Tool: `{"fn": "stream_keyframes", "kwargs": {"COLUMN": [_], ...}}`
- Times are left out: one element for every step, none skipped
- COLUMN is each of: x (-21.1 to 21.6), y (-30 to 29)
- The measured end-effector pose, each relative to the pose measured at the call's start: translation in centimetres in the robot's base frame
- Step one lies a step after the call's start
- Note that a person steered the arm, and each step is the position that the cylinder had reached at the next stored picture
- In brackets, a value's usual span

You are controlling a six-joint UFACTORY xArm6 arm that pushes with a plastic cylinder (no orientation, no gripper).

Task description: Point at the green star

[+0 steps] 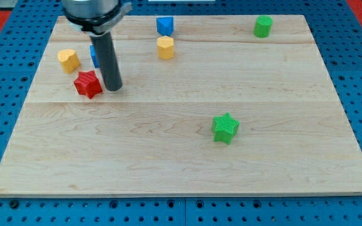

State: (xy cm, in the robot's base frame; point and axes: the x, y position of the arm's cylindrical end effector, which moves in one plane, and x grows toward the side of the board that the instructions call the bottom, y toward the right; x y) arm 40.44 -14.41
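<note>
Green star point(225, 127): sits alone on the wooden board point(187, 169), right of centre and nearer the view's bottom edge than the top, well clear of every other block.
My tip point(113, 88): rests on the board in the upper-left part, just beside the red star point(88, 84), on that block's right side; whether they touch I cannot tell.
Gripper state: there is none, only a bare rod, so nothing is held or clamped.
Step in hand: by my judgement the pointing is not yet done, since my tip stands well apart from the green star.
Risk, overshoot: a slide that ends too late would shove the green star toward the bottom-right corner instead of just pointing at it.
Risk, neighbours: a careless start could nudge the red star or the blue block point(93, 55) partly hidden behind the rod.
Risk, wrong target: the green cylinder-like block point(263, 26) near the top-right corner shares the colour.
Other blocks: a yellow block point(68, 59) by the left edge, a second yellow block point(165, 47) and a blue block above it point(164, 25) near the top edge.
Open room: the diagonal from my tip to the green star looks bare of blocks.
Edges: the star has board on all sides, least toward the bottom edge.
</note>
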Motion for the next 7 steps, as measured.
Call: {"fn": "stream_keyframes", "kwargs": {"x": [0.0,0.0,0.0,0.9,1.1,1.6,2.0], "y": [-3.4,-5.0,-5.0,-4.6,3.6,11.5,20.4]}}
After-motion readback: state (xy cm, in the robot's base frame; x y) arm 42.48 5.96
